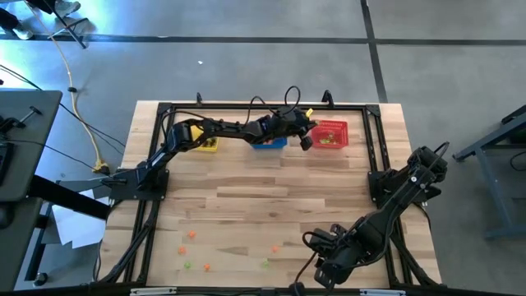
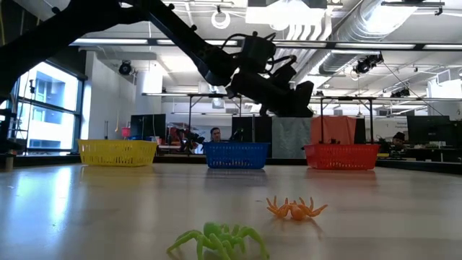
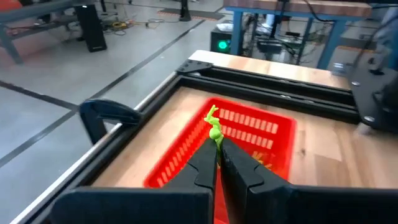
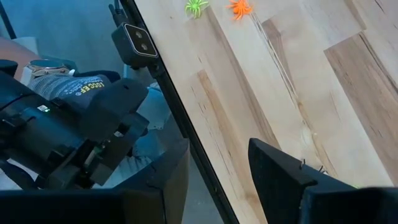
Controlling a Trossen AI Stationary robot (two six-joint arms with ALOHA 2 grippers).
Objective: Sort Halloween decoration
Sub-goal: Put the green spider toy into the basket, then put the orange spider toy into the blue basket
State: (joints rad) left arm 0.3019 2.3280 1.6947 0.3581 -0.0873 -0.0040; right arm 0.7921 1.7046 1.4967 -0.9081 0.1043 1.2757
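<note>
1. The left claw [image 3: 217, 149] is reached out across the far side of the desk [image 1: 271, 205] and hangs over the red basket [image 3: 249, 134]. Its fingers are pressed together on a little light green spider [image 3: 214, 127], pinching it right at the tips so it sticks out past them. Makes sense: the thing is tiny, so a tip pinch is about the only way to carry it.

2. From above, that claw sits just at the edge of the red basket, between it and the blue basket [image 1: 269, 143]. My guess is it's lining up for a drop into the red one, since the wrist camera looks at a slant into it. There seems to be something pale already lying in the red basket, can't tell what.

3. The yellow basket [image 2: 117, 152] is at the other end of the row, well apart from the action. All three baskets are lined up along the far edge, so the near half of the desk stays free for the loose trinkets.

4. Still left to sort: a green spider [image 2: 220, 240] and an orange spider [image 2: 296, 209] near the front edge, plus a few more orange and green specks scattered nearby in the overhead view.

5. The right claw [image 4: 217, 180] is parked at the near edge of the desk, fingers spread, holding nothing. Looks like it's just waiting.
</note>
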